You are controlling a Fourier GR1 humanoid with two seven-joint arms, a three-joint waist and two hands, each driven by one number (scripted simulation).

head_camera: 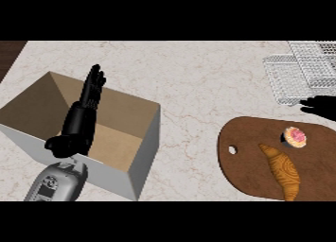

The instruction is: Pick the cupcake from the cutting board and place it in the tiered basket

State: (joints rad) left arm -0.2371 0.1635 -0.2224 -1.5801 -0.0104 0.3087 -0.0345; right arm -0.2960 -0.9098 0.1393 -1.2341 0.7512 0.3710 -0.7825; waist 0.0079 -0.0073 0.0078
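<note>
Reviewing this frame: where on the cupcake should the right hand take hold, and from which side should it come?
Probably round its sides, under the pink top, coming from above and from the far right, where the right hand sits. The cupcake is round, its top facing up, and the tip of the croissant crowds its near left side on the cutting board.

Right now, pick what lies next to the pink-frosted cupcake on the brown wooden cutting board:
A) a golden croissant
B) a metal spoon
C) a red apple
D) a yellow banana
A: a golden croissant lies on the brown wooden cutting board, its upper tip close to the pink-frosted cupcake.
</note>
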